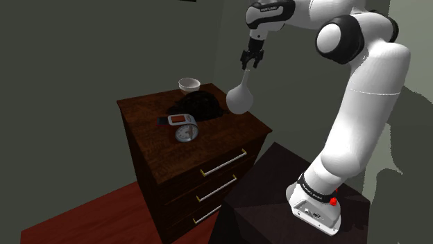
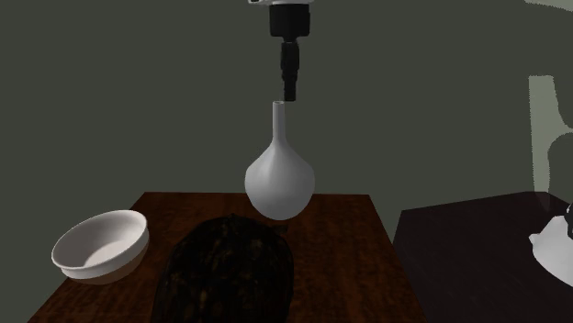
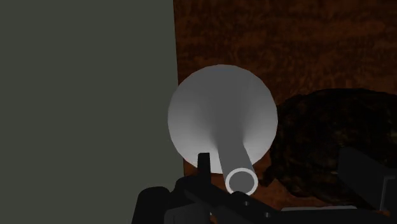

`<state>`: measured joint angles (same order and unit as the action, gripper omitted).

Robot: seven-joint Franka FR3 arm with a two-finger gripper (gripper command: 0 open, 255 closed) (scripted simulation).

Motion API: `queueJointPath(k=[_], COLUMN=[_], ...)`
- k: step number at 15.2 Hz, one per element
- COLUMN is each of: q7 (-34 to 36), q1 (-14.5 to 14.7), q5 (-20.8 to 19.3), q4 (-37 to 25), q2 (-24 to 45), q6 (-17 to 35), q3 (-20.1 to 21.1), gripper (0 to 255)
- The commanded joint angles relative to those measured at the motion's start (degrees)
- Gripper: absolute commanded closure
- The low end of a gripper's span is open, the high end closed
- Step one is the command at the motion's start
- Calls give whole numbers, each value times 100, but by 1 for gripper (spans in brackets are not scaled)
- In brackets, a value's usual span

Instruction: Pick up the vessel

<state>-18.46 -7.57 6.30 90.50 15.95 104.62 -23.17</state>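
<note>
My claw point(image 1: 250, 66) hangs open, fingers apart just above the neck of the 1 white vase point(image 2: 280, 174), clasping nothing. The vase stands on the dresser point(image 2: 344, 248), at 1 o'clock from the dark lump point(image 2: 225, 271).

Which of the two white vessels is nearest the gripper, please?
The long-necked, round-bellied vase, directly beneath the gripper; the shallow bowl sits well apart from it on the dresser.
</note>
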Motion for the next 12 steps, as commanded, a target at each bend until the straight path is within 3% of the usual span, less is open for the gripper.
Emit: queueJointPath(k=[1, 2, 11, 12], q7=[-150, -176, -212, -208], q1=[-195, -251, -229, -224], q5=[213, 260, 299, 298], q4=[-615, -770, -280, -267], q2=[511, 637, 705, 702], q6=[-177, -219, 331, 340], q3=[-13, -6, 24, 25], gripper=[0, 0, 0, 255])
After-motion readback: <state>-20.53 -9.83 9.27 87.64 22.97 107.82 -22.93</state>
